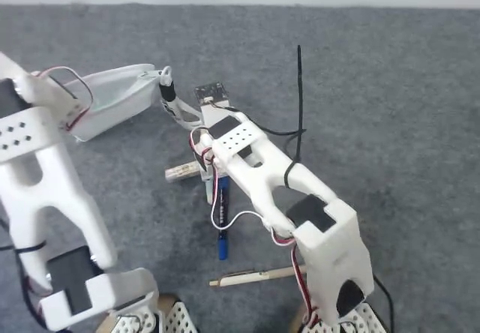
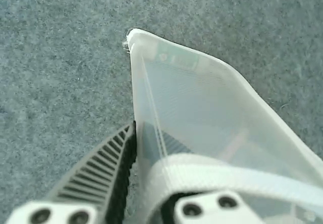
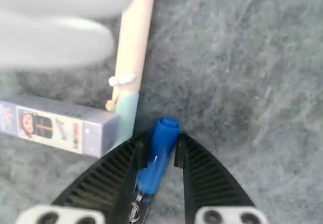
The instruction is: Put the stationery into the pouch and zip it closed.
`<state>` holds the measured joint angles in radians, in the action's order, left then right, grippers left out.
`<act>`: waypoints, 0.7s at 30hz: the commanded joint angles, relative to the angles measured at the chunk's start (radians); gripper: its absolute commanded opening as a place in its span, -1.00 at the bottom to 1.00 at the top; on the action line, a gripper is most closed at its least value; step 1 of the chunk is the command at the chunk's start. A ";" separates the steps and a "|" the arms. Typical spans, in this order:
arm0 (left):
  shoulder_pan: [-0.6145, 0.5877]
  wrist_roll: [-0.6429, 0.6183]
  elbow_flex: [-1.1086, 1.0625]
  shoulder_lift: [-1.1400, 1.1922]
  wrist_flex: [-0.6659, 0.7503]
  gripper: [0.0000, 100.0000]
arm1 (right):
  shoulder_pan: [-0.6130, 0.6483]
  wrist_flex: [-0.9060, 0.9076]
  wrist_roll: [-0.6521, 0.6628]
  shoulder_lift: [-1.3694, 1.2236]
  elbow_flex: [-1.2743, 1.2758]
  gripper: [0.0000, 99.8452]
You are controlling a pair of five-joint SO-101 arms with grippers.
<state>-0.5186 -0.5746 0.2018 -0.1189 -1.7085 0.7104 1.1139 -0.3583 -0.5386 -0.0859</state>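
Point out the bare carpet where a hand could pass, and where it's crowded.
The widest bare carpet lies right of the thin black stick and the right arm. A second patch sits between the two arms, nearer than the pouch. Crowded: around the right gripper, where the blue pen, a small box and a cream pen lie close together.

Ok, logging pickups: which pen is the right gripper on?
The blue pen, between the fingers of the right gripper; the cream pen lies beside it on the carpet, outside them.
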 commanded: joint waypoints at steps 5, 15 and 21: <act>-0.006 -0.014 0.073 -0.009 0.028 -0.97 | -0.004 0.131 -0.006 -0.042 -0.150 -1.00; -0.006 -0.014 0.073 -0.009 0.028 -0.97 | -0.039 0.291 -0.006 -0.041 -0.293 -0.99; -0.002 -0.014 0.073 -0.015 0.023 -0.97 | -0.039 0.513 -0.006 -0.041 -0.502 -0.99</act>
<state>-0.5186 -0.5746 0.2018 -0.1189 -1.7085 0.6874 1.5205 -0.3583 -0.5984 -0.4480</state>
